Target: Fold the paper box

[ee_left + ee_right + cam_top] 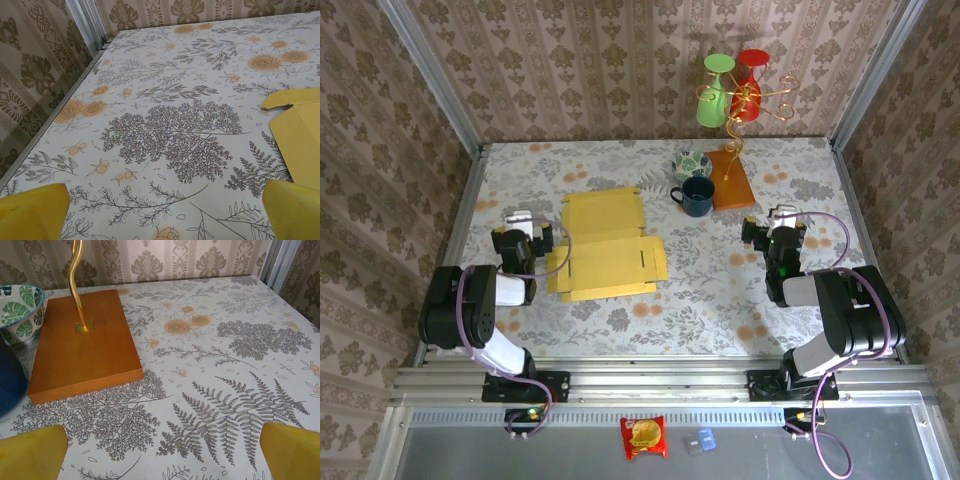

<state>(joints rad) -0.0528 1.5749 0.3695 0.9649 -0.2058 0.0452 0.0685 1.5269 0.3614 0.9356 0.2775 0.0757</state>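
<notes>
The paper box point(605, 245) lies flat and unfolded on the table, yellow, left of centre. Its left edge shows at the right of the left wrist view as the paper box point(300, 132). My left gripper point(520, 225) rests at the left of the box, a short way off its edge, jaws open with only the patterned tablecloth between the yellow fingertips point(35, 210). My right gripper point(782, 222) sits at the right side of the table, far from the box, open over bare cloth between its yellow fingertips point(292, 450).
A blue mug point(697, 196) and a leaf-patterned bowl point(691, 164) stand to the right of the box's back part. An orange-brown wooden board point(82, 342) with a gold wire stand point(735, 105) holding green and red glasses sits beside them. Walls enclose the table on three sides.
</notes>
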